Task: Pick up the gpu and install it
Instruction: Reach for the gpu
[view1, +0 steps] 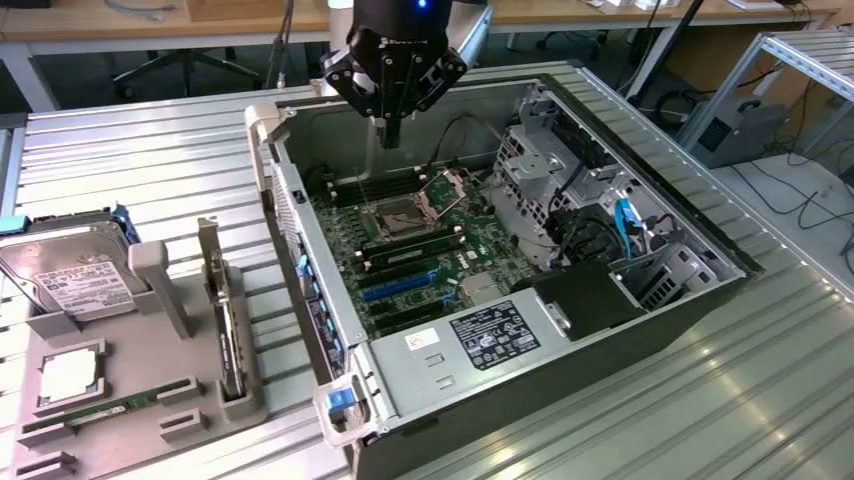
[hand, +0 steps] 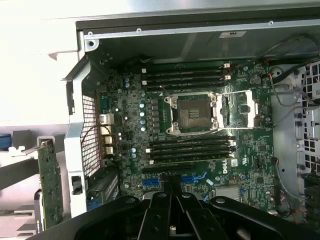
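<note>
The gpu (view1: 228, 330) stands on edge in a slot of the grey holder tray (view1: 147, 400) at the exterior view's left, its metal bracket pointing away from the camera. In the wrist view the gpu (hand: 50, 185) is a green card beside the case wall. My gripper (view1: 388, 128) hangs over the far end of the open computer case (view1: 694, 250), above the motherboard (view1: 434, 245), well away from the gpu. Its fingers are shut with nothing between them. In the wrist view the gripper (hand: 169, 189) points down at the motherboard (hand: 200, 150), near the blue slots (hand: 192, 178).
A hard drive (view1: 67, 275), a CPU (view1: 67, 375) and a RAM stick (view1: 114, 410) also sit on the holder tray. Inside the case are an empty CPU socket (view1: 402, 215), drive cages (view1: 534, 180) and cables. The table is ribbed metal (view1: 747, 400).
</note>
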